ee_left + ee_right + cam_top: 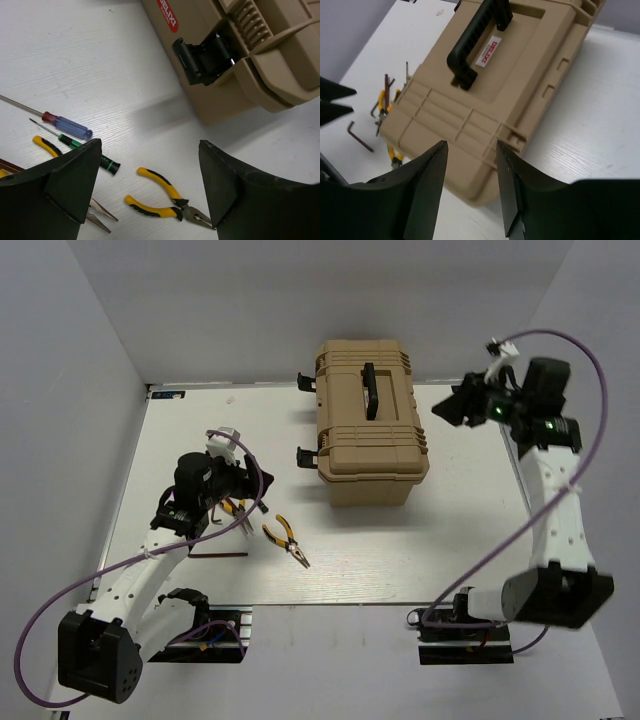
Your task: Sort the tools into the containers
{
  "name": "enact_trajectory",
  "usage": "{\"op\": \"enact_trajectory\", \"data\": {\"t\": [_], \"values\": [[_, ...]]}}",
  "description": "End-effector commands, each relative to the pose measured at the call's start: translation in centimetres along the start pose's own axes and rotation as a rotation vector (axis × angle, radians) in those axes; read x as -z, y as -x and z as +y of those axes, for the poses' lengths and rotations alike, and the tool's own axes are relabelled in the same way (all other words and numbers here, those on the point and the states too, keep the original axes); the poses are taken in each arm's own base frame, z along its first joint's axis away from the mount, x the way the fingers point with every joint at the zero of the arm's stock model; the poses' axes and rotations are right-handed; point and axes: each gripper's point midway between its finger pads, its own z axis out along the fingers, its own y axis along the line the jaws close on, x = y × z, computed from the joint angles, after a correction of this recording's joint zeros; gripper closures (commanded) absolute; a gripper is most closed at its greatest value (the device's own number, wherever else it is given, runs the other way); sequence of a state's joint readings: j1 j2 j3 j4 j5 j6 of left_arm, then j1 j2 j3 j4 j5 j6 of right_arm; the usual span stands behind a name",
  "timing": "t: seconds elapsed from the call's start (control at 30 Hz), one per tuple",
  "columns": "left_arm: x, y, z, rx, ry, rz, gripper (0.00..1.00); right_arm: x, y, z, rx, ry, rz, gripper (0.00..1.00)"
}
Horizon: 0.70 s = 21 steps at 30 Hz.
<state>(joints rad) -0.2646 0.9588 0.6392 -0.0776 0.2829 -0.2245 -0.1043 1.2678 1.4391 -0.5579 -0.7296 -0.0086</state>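
The tan toolbox (370, 430) stands closed mid-table, with its black handle (475, 35) on top and a black side latch (200, 57) facing the left arm. Yellow-and-black pliers (285, 540) lie on the table left of the box. My left gripper (245, 490) hovers over the tools, open and empty (150, 145), with the pliers (160, 197) below between its fingers. A blue-handled screwdriver (67, 125) and a green-and-black one (75, 145) lie beside them. My right gripper (460, 405) hangs partly open to the right of the box. A dark hex key (360, 136) lies left of the box.
A second pair of yellow-handled pliers (47, 146) is partly hidden behind my left finger. White walls close in the table (450, 540) at the back and on both sides. The arm bases sit at the near edge.
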Motion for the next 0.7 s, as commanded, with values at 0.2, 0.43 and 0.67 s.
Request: {"op": "enact_trajectory", "data": {"t": [0.2, 0.43, 0.67], "values": [[0.3, 2.1, -0.6, -0.031, -0.023, -0.045, 0.08, -12.2, 6.2, 1.5, -0.054, -0.068, 0.017, 0.44], [0.0, 1.6, -0.4, -0.044, -0.022, -0.027, 0.08, -18.3, 3.6, -1.3, 0.006, -0.262, 0.094, 0.37], [0.0, 1.7, -1.1, -0.047, -0.058, -0.028, 0.08, -20.4, 2.2, -1.8, 0.083, -0.375, 0.123, 0.34]]}}
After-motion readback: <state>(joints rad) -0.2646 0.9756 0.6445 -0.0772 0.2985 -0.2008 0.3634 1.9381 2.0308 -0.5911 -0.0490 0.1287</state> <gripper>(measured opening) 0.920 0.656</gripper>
